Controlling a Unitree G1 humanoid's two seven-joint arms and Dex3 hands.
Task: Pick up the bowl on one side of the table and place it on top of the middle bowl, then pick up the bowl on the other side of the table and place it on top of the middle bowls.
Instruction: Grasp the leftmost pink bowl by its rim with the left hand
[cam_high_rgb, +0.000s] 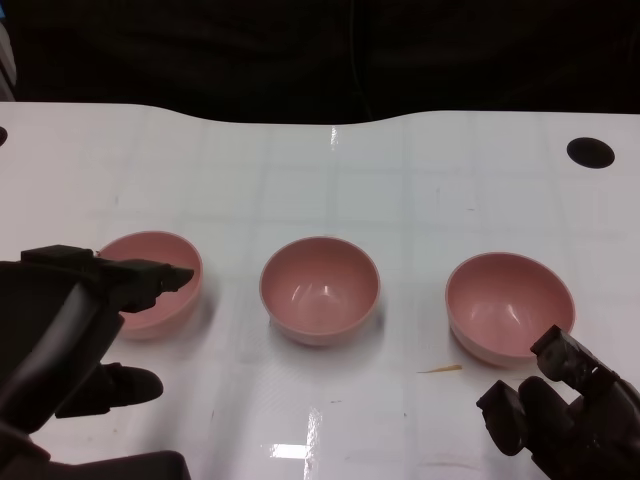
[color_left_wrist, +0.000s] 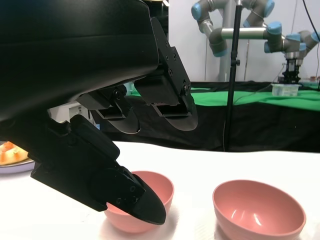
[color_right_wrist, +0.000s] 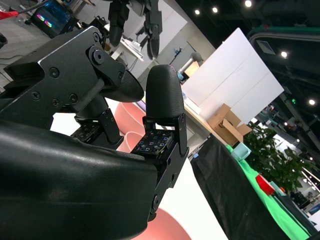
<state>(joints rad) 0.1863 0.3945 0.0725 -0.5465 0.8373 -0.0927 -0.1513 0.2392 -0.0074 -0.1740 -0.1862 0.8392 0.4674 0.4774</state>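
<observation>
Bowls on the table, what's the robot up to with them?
Three pink bowls sit in a row on the white table, none stacked yet. The left hand is open, its fingers reaching over the rim of the left bowl, still well above it. The middle bowl sits untouched. The right hand is just short of the right bowl, holding nothing.

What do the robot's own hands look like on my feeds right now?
Both are matte black. The left hand has blocky, angular segments with visible screws and smooth tapered fingertips. The right hand shows a rounded textured fingertip above a gridded pad.
</observation>
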